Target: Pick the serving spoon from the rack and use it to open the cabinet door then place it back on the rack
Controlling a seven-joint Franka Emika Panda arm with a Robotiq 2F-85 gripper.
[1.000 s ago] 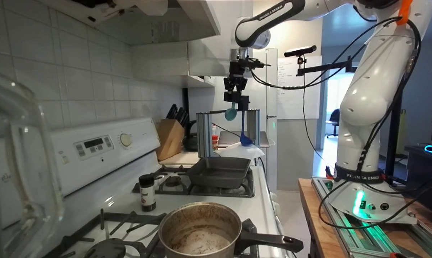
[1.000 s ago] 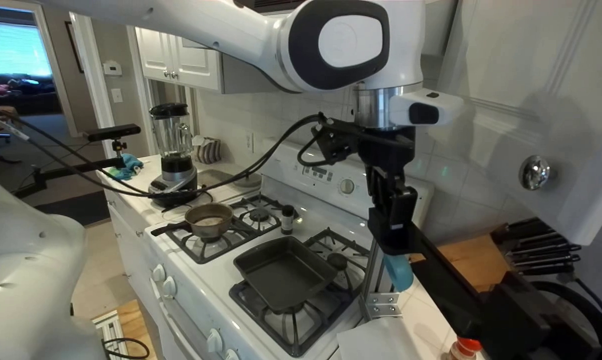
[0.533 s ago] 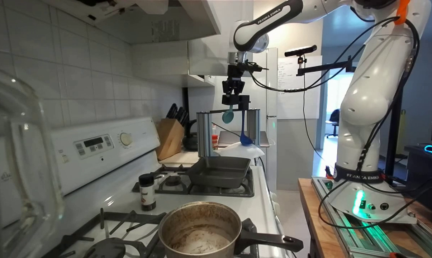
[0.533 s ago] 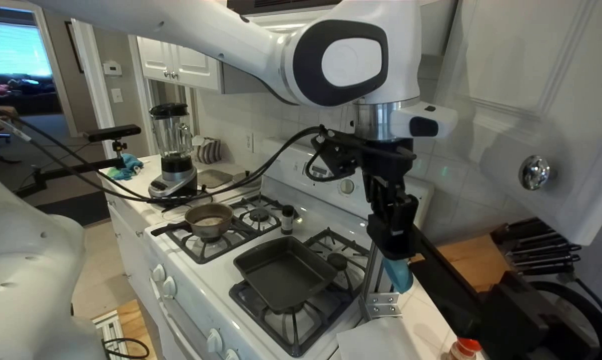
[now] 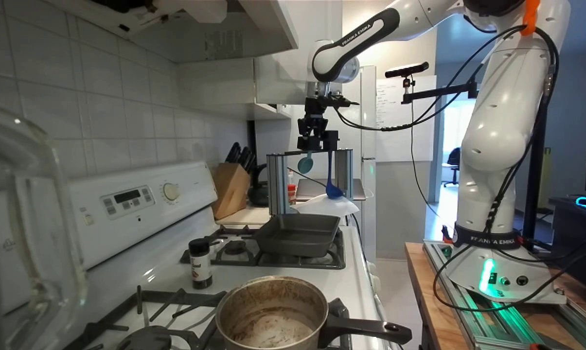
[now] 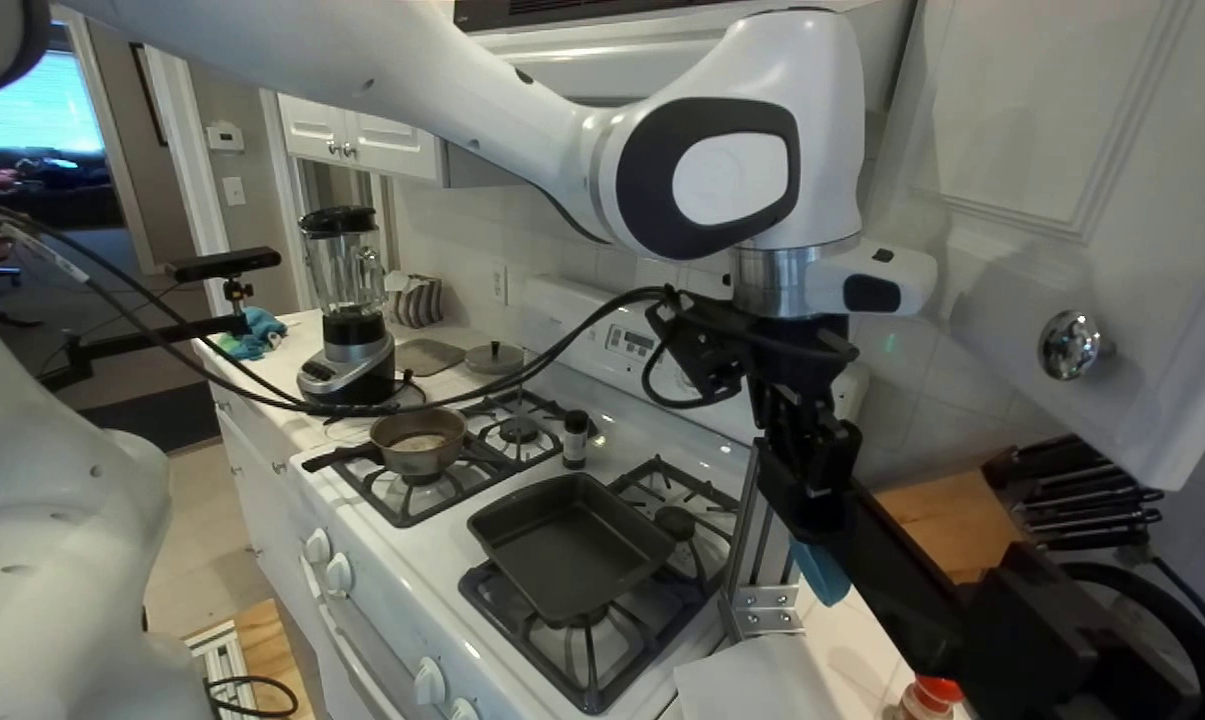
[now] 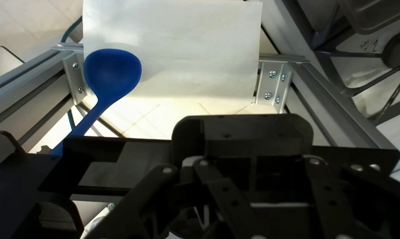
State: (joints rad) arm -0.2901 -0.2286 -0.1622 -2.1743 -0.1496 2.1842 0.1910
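My gripper [image 5: 310, 138] is shut on the black block that forms the serving spoon's handle. The teal bowl of the serving spoon [image 5: 305, 164] hangs below it, also seen as a teal spoon [image 6: 819, 572] under the jaws. In the wrist view the black block fills the jaws [image 7: 242, 132] and hides the teal bowl. The block is right by the top bar of the rack [image 5: 277, 184]; I cannot tell whether it rests on it. The white cabinet door [image 6: 1042, 130] with its glass knob is at upper right; how far it stands open is unclear.
Beside the held spoon a blue spoon [image 7: 112, 74] hangs from the rack by its own black block [image 5: 330, 139]. A knife block [image 5: 230, 188] stands behind. A dark baking pan [image 6: 572, 545] and a pot [image 6: 419, 440] sit on the stove. White paper [image 7: 186, 49] lies under the rack.
My gripper has come down with the teal spoon, closer to the rack's top bar, drifting slightly left in an exterior view. The blue spoon, the rack and the cabinet door have not moved.
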